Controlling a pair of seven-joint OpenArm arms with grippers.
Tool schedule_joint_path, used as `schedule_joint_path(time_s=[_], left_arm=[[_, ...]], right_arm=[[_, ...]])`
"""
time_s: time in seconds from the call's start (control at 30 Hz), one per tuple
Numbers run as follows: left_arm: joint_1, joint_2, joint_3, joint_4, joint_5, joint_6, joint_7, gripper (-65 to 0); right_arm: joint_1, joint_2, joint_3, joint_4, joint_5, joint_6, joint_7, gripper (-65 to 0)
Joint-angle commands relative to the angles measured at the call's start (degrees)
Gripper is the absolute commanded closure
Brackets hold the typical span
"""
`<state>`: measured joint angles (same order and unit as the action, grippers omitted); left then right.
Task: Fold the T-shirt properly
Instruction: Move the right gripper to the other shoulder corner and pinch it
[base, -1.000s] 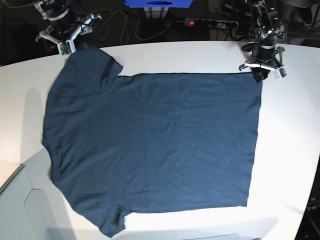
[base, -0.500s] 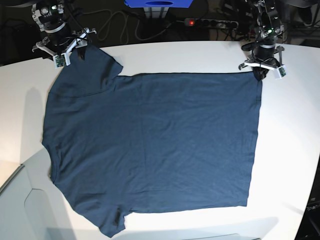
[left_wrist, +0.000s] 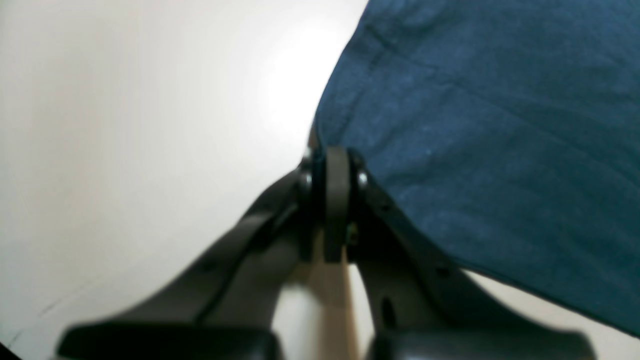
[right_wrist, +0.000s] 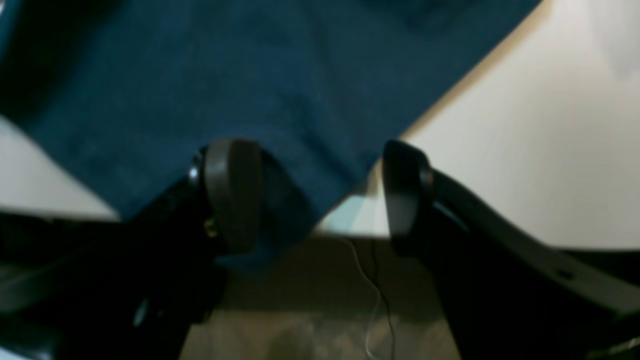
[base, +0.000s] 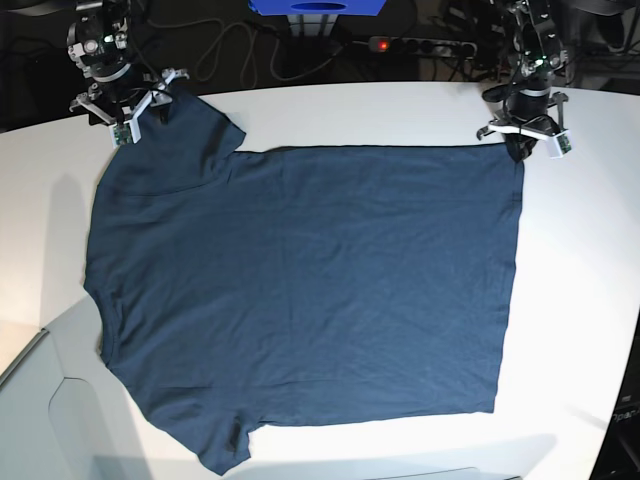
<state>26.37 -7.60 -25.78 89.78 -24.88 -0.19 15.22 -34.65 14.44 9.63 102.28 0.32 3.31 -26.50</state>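
Navy T-shirt (base: 300, 290) spread flat over white table (base: 580, 300), filling frame centre. Left gripper (base: 522, 143), upper right, pinched tight on hem corner. Right gripper (base: 128, 104), upper left, spread wide over sleeve, gripping nothing.

The dark navy T-shirt (base: 300, 290) lies spread flat and unfolded, sleeves out, hem toward the view's right.

Our two arms are black. Each hand (base: 127, 100) (base: 527, 128) has curved matte-black fingers (right_wrist: 232, 192) with rounded pads, small silver screws, and white brackets carrying little green boards.
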Motion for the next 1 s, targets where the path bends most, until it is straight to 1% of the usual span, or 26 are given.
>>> schedule_joint_path(time_s=[0.0, 0.03, 0.1, 0.13, 0.23, 0.27, 0.3, 0.33, 0.37, 0.43, 0.5, 0.53, 0.6, 0.7, 0.97], left_arm=[[0.4, -0.3, -0.2, 1.0, 0.0, 0.1, 0.1, 0.0], [0.4, -0.3, -0.2, 1.0, 0.0, 0.1, 0.1, 0.0], [0.4, -0.2, -0.5, 1.0, 0.0, 0.1, 0.1, 0.0], [0.4, -0.2, -0.5, 1.0, 0.0, 0.1, 0.1, 0.0], [0.4, -0.2, -0.5, 1.0, 0.0, 0.1, 0.1, 0.0], [0.5, -0.2, -0.5, 1.0, 0.0, 0.1, 0.1, 0.0], [0.6, -0.2, -0.5, 0.9, 0.0, 0.1, 0.1, 0.0], [0.9, -0.3, -0.5, 0.9, 0.0, 0.1, 0.1, 0.0], [1.1, -0.3, -0.5, 1.0, 0.0, 0.1, 0.1, 0.0], [1.1, -0.2, -0.5, 1.1, 0.0, 0.1, 0.1, 0.0], [1.1, -0.2, -0.5, 1.1, 0.0, 0.1, 0.1, 0.0], [1.1, -0.2, -0.5, 1.1, 0.0, 0.1, 0.1, 0.0], [1.1, -0.2, -0.5, 1.1, 0.0, 0.1, 0.1, 0.0], [1.2, -0.2, -0.5, 1.2, 0.0, 0.1, 0.1, 0.0], [3.9, -0.2, -0.5, 6.7, 0.0, 0.1, 0.1, 0.0]], right_arm=[[0.2, 0.1, 0.2, -0.2, 0.0, 1.0, -0.1, -36.6], [0.4, 0.1, 0.2, -0.8, 0.0, 1.7, -0.1, -36.5], [0.8, -0.3, 0.5, -1.2, 0.2, 5.9, -0.2, -36.0], [0.8, -1.1, 0.9, -1.3, 0.8, 7.6, -0.4, -35.9], [1.2, -2.3, 3.8, -1.6, 2.2, 10.8, -3.2, -35.6], [1.9, -2.7, 4.6, -1.7, 2.5, 12.4, -4.3, -34.3], [2.3, -3.0, 5.1, -1.7, 2.5, 14.0, -5.5, -32.2], [2.8, -3.3, 5.5, -1.8, 2.3, 15.9, -6.6, -28.9], [3.0, -3.5, 6.1, -1.9, 2.4, 17.1, -7.4, -25.4], [3.2, -3.7, 6.9, -2.0, 2.4, 19.4, -8.3, -15.6], [3.2, -4.0, 7.9, -2.0, 2.3, 19.9, -8.5, -4.2], [3.2, -4.0, 8.3, -2.0, 2.2, 19.9, -8.5, 0.0], [3.2, -3.8, 8.3, -2.0, 2.2, 19.9, -8.5, -1.1], [2.9, -3.6, 8.5, -1.0, 2.2, 19.9, -8.2, -0.2], [0.9, -3.8, 13.1, 6.8, 2.3, 21.3, -8.5, -0.2]])
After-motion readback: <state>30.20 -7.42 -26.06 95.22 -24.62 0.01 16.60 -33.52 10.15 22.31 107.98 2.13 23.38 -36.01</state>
